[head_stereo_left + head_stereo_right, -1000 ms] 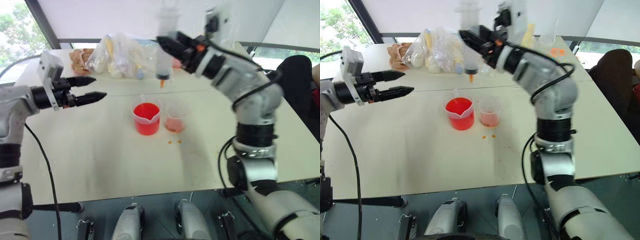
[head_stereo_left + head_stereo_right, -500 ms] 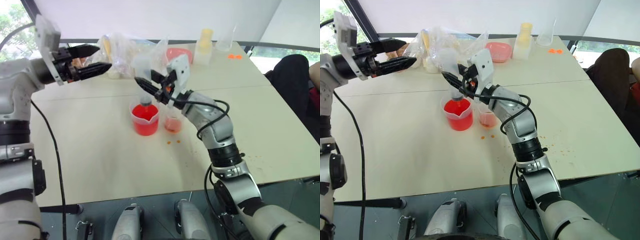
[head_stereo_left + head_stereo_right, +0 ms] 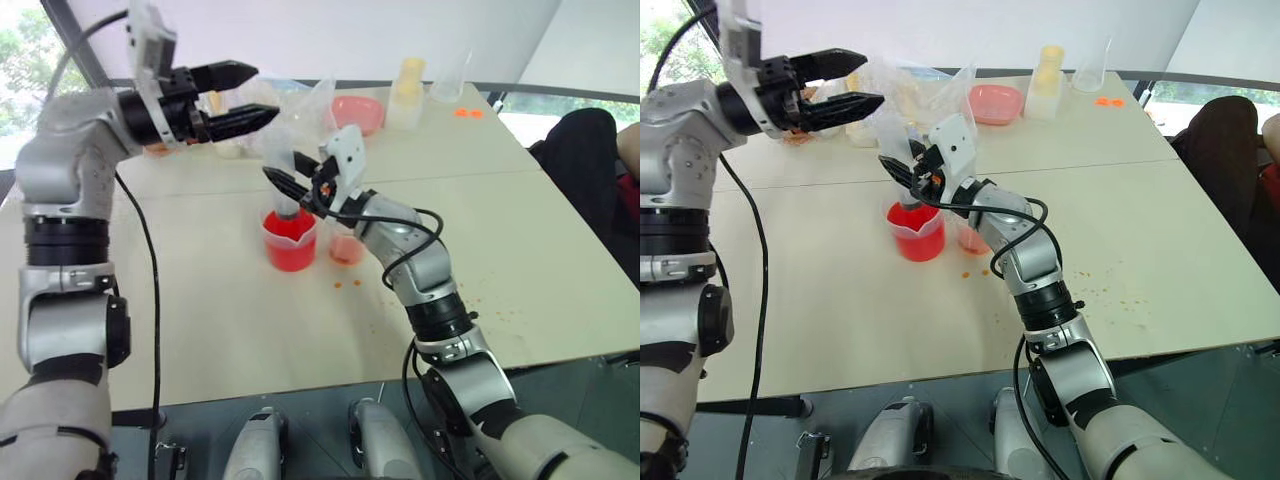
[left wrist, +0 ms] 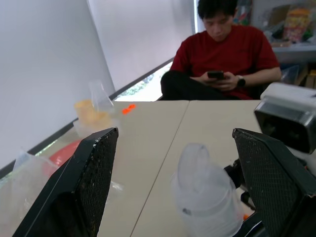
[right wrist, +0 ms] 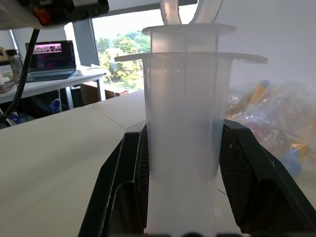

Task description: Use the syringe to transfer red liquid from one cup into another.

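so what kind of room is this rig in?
Probably an office or lab room used for tests: plain pale tables pushed together, big windows onto trees, a laptop on a side desk, and a person sitting nearby with a phone.

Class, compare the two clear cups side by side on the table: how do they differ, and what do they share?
The spouted beaker is wider and taller; the smaller cup is narrower and shorter. The beaker holds plenty of bright red liquid; the smaller cup has only a pale tint at its bottom. The syringe stands in the beaker, not the smaller cup. Both are clear and upright.
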Controlling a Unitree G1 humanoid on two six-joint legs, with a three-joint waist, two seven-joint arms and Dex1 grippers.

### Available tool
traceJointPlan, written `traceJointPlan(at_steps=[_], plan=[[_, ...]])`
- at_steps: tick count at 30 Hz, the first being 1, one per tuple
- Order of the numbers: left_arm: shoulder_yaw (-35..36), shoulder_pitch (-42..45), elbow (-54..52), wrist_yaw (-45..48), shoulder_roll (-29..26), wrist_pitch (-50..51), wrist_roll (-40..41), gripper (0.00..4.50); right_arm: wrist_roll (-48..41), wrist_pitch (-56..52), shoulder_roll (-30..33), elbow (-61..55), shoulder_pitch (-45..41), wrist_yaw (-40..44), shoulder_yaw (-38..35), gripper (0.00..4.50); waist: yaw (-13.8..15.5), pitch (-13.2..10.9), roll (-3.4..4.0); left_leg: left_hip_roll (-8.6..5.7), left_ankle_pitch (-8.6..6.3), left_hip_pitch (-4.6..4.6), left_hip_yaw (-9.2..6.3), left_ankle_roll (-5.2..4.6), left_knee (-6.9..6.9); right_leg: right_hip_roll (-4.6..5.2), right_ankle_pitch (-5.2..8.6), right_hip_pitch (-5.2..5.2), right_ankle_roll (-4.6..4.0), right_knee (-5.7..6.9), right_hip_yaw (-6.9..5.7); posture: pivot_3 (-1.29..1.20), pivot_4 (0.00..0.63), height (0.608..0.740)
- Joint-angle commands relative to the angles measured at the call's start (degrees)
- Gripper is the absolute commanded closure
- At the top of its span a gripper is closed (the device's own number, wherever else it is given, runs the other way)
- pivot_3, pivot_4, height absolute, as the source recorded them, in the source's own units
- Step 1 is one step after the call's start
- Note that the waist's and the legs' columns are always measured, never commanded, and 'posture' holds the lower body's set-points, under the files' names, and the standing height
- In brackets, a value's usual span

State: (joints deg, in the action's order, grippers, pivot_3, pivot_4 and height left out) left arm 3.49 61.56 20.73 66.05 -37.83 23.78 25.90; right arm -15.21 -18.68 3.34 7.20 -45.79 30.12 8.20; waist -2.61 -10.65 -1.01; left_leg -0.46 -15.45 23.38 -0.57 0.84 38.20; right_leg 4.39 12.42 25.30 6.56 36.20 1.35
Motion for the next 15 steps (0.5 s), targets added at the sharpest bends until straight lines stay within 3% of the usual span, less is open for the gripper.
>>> traceJointPlan(at_steps=[1, 15], plan=[[-0.4, 2.1, 1.9, 0.9, -0.5, -3.8, -2.6, 0.61, 0.1, 1.5, -0.7, -1.3, -0.6, -0.6, -0.8, 3.04, 0.0, 0.0, 0.00, 0.00, 0.00, 0.00, 0.00, 0.00, 0.00, 0.00, 0.00, 0.01, 0.00, 0.00, 0.00, 0.00, 0.150, 0.740], [-1.0, 4.6, 9.3, -1.3, 2.8, -13.4, -8.1, 0.61, 0.9, 1.4, -1.6, -2.4, 0.5, -0.9, 0.2, 3.04, 0.1, 0.0, 0.00, -0.01, 0.00, 0.01, 0.00, 0.00, 0.00, 0.01, 0.00, -0.01, 0.00, 0.00, 0.00, 0.00, 0.150, 0.740]])
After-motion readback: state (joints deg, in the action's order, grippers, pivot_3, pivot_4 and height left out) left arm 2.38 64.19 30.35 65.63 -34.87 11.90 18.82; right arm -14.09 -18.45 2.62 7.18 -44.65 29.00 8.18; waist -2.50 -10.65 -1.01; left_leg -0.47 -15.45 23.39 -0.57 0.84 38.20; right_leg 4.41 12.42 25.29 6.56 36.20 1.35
